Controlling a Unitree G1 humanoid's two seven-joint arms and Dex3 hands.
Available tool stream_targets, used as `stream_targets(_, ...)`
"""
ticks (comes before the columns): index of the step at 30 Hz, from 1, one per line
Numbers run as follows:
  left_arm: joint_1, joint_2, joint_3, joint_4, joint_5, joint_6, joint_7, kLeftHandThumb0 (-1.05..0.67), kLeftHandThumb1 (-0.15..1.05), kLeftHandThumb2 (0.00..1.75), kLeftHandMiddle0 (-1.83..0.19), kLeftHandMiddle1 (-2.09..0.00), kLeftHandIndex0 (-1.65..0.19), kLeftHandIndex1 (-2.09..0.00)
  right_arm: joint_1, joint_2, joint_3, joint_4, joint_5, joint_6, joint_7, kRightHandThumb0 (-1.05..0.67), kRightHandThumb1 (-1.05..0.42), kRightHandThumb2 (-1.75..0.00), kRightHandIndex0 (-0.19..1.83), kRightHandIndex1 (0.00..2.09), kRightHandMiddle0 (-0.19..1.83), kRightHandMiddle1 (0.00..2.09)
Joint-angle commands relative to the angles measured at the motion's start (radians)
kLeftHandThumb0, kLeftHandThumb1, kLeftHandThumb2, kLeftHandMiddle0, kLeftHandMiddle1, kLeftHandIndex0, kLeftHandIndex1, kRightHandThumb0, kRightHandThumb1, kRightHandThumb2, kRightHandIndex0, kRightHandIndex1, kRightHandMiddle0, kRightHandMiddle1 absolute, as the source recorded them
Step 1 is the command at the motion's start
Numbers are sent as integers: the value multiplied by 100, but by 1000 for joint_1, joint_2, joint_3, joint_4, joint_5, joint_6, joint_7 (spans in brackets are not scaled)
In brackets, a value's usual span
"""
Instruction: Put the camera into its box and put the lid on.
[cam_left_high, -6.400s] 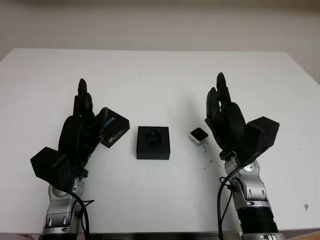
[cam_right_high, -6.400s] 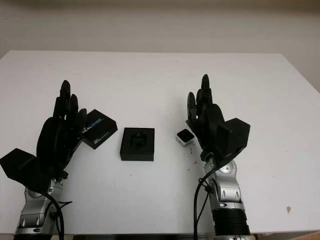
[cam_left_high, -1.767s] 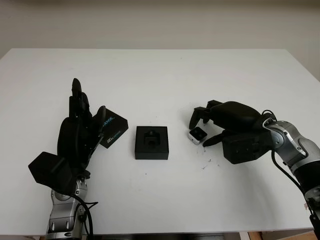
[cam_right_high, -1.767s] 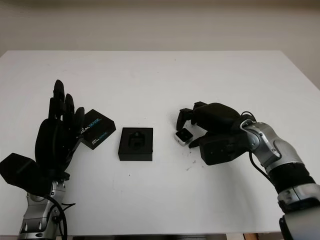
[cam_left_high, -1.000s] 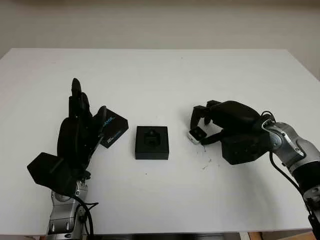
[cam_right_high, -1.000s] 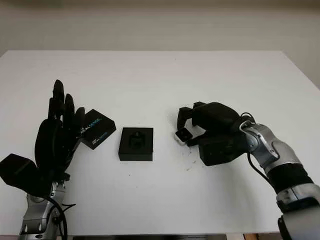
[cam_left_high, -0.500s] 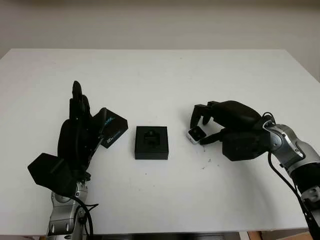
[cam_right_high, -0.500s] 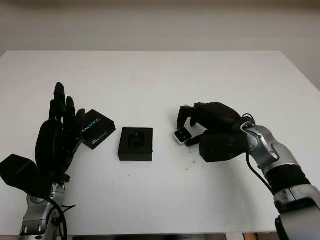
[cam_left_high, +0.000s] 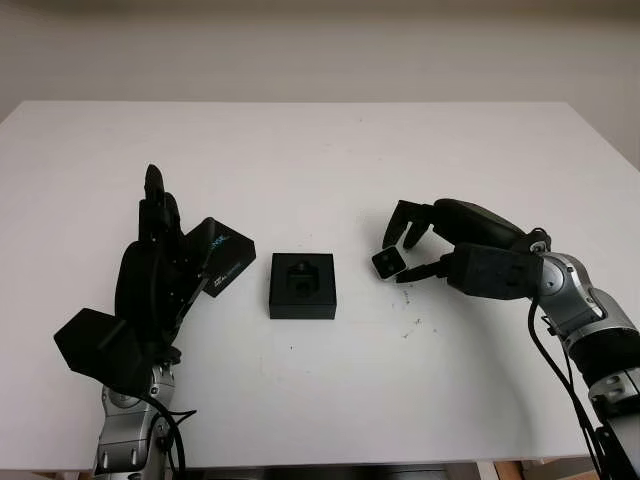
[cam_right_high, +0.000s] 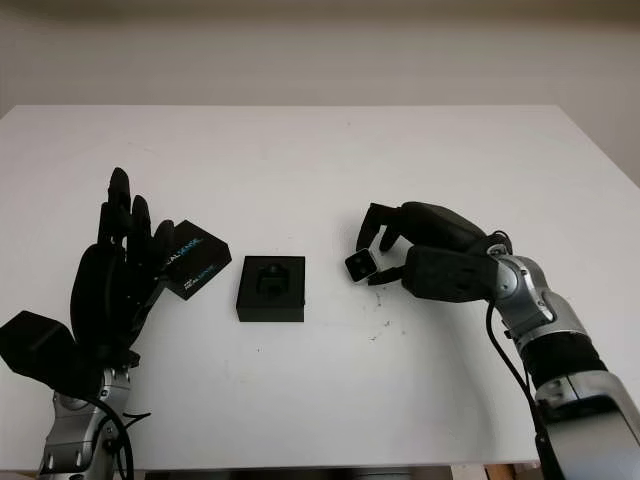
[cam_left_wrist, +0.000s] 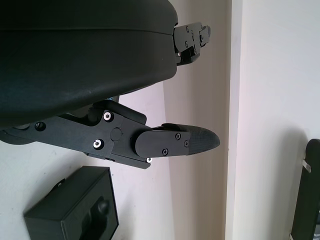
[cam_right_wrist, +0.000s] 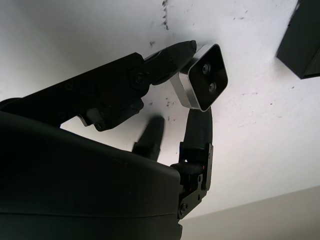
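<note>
I've got the camera (cam_left_high: 389, 262) pinched in my right hand (cam_left_high: 470, 255), fingers (cam_right_wrist: 170, 59) clamped on its sides, and it has just come up off the counter (cam_left_high: 320, 150), hanging right of the open box (cam_left_high: 303, 285). My left hand (cam_left_high: 160, 275) stays raised and open beside the lid (cam_left_high: 222, 258) (idle), so next I carry the camera over the box.

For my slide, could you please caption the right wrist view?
Right hand pinching the small silver camera above the white table, the box nearby.
</note>
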Motion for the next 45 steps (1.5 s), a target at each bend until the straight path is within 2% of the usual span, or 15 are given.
stream_targets(1,5,-4,-4,-25,-2,4,1,-48,105,36,14,-5,19,-5,33,18,7,2,4,20,16,-35,-95,-6,29,9,32,164)
stream_targets(16,10,5,1,-25,-14,6,-15,-49,105,36,15,-5,19,-4,65,43,-9,-15,43,15,38,-30,-97,-6,28,7,25,172)
stream_targets(26,18,8,0,-38,-7,18,-14,-50,105,36,14,-6,19,-4,82,92,-81,-20,169,71,68,-35,-96,-5,26,6,27,175)
stream_targets(38,23,14,8,-42,-20,28,-31,-50,105,36,15,-5,19,-4,148,205,-217,-145,418,263,140,-37,-98,-6,21,3,24,184)
stream_targets(45,24,22,8,-45,-22,34,-32,-50,105,35,15,-6,19,-3,176,244,-258,-218,503,348,160,-36,-98,-5,19,3,25,184)
